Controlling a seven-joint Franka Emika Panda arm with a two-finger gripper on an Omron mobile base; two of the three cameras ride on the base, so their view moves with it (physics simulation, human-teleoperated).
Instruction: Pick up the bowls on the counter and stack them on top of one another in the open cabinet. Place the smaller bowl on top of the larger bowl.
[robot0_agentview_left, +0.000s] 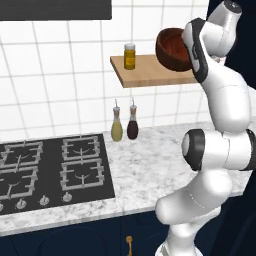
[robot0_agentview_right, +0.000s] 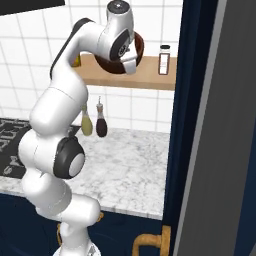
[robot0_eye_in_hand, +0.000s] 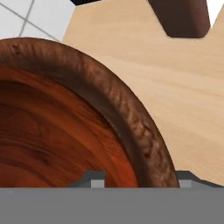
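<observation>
**Large bowl held at the shelf**

My gripper (robot0_eye_in_hand: 138, 179) has its two fingers on the rim of the large bowl (robot0_agentview_left: 172, 49), one inside and one outside, so the jaws are closed on the rim wall. I hold the bowl tilted, just above the middle of the shelf (robot0_agentview_left: 145, 72); I cannot tell if it touches the board. On the shelf, left of the bowl, stands a yellow jar (robot0_agentview_left: 129, 56). Below the shelf, two bottles (robot0_agentview_left: 124, 125) stand on the counter (robot0_agentview_left: 150, 165) near the wall.
</observation>
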